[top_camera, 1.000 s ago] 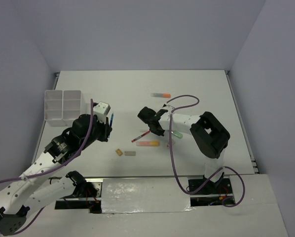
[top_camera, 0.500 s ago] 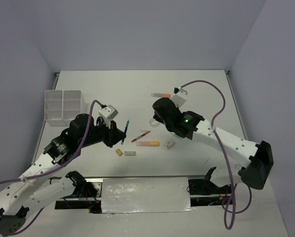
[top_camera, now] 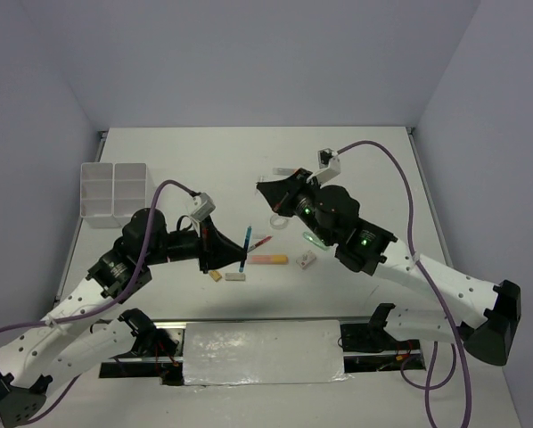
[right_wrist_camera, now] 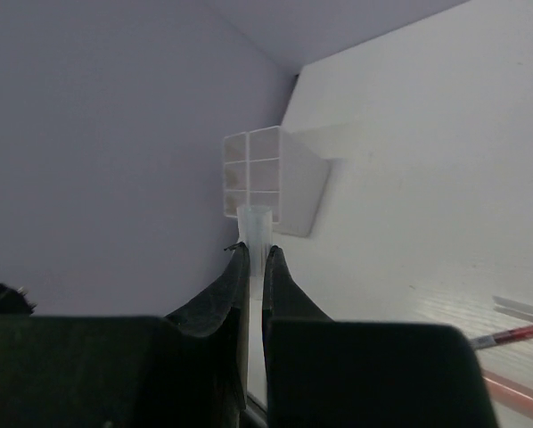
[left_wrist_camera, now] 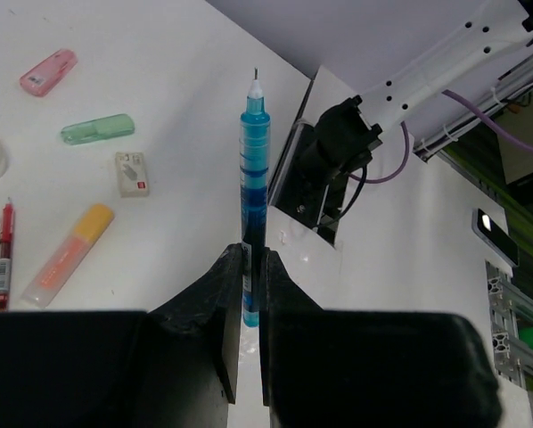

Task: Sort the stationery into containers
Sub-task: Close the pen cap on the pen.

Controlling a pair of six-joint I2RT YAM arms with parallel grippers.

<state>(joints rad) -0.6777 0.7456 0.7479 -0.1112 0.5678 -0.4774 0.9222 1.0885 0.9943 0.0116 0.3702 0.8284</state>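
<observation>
A white translucent plastic box with six compartments [top_camera: 115, 189] is sitting at the far left of the white table [top_camera: 364, 160], well apart from the loose stationery. The left gripper [left_wrist_camera: 246, 267] is reaching over the middle of the table, its fingers pressed together on a blue pen [left_wrist_camera: 255, 169] whose tip is pointing away from the jaws. Just beside it, toward the near edge, a tan eraser [top_camera: 216, 275] and a grey eraser [top_camera: 235, 276] are lying side by side. To the right a red pen [top_camera: 259, 242] and an orange-and-pink marker [top_camera: 268, 259] are lying close together, followed by a clear tape ring [top_camera: 278, 221], a white eraser [top_camera: 307, 259] and a green marker [top_camera: 314, 239]. The right gripper [right_wrist_camera: 255, 259] is hanging near the tape ring and facing the box, pinching a pale translucent tube [right_wrist_camera: 254, 223]. What kind of item this is cannot be told.
</observation>
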